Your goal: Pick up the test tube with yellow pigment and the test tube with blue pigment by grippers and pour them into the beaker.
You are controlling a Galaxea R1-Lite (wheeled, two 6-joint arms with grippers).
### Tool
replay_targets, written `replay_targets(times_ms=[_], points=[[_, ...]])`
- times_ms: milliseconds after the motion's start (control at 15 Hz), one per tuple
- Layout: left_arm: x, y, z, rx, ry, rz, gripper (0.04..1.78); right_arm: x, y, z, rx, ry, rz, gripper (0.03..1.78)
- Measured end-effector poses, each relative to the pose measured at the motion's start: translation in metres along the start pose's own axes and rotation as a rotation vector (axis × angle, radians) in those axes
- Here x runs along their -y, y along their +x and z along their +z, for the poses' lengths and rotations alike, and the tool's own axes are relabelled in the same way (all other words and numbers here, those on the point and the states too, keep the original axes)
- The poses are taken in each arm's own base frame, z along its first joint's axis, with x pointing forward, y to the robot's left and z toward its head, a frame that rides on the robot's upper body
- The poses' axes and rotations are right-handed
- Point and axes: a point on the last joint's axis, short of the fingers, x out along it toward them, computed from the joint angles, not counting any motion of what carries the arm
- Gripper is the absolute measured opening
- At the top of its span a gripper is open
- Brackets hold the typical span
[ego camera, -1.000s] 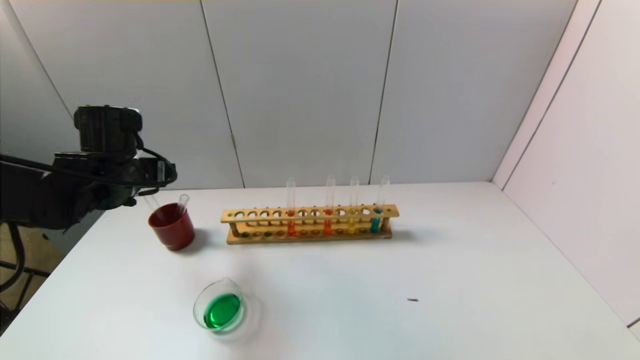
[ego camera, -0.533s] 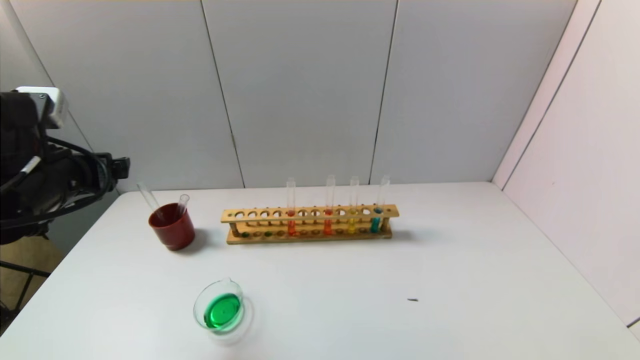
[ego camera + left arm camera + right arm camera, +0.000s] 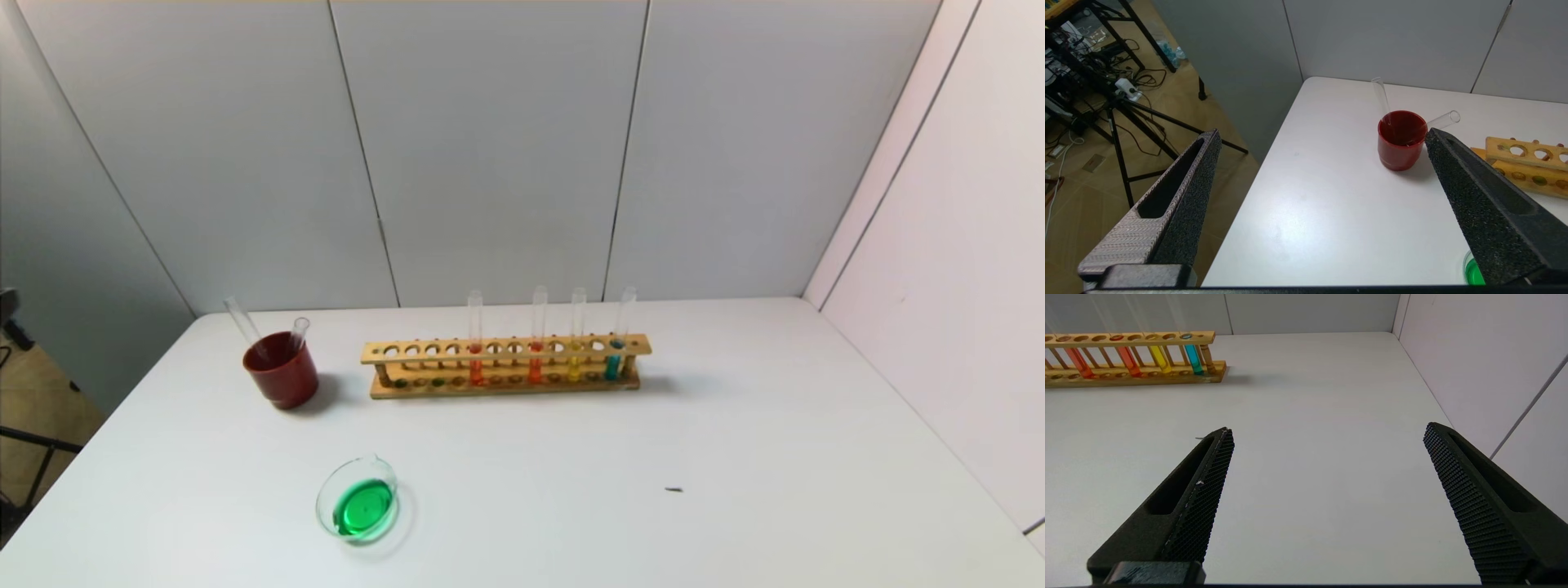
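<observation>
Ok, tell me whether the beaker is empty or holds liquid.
It holds liquid. The beaker stands upright on the white table with a shallow pool of bright green liquid across its bottom, well below the rim.

The white worktop carries four things. A wooden test-tube rack stands toward the back, running side to side, with upright tubes of orange, yellow and teal liquid in its right half. Off the rack's left end, near but apart from it, sits a dark red cup with two empty glass tubes leaning out of it. Nearer the front, well apart from both, stands the beaker, clear glass holding a shallow pool of green liquid. A small dark speck lies on the bare surface to the right of the beaker.
</observation>
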Motion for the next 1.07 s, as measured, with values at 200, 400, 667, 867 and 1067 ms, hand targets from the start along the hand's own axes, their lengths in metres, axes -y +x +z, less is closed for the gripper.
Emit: replay_targets(times_ms=[200,400,667,867,1067], points=[[-0.031,-0.054,-0.019,0.02,-0.012,0.004,1.75,0.0,0.0,0.0,0.0,0.0,0.0,1.7],[-0.051,-0.093,-0.054,0.009,-0.002,0.053,1.75,0.0,0.0,0.0,0.0,0.0,0.001,1.7],[-0.058,-0.122,-0.106,0.075,0.022,0.063,1.75,0.0,0.0,0.0,0.0,0.0,0.0,1.7],[-0.052,-0.119,-0.142,0.127,0.013,-0.03,1.75,0.0,0.0,0.0,0.0,0.0,0.0,1.7],[-0.039,-0.097,-0.169,0.174,0.002,-0.16,1.75,0.0,0.0,0.0,0.0,0.0,0.0,1.7]])
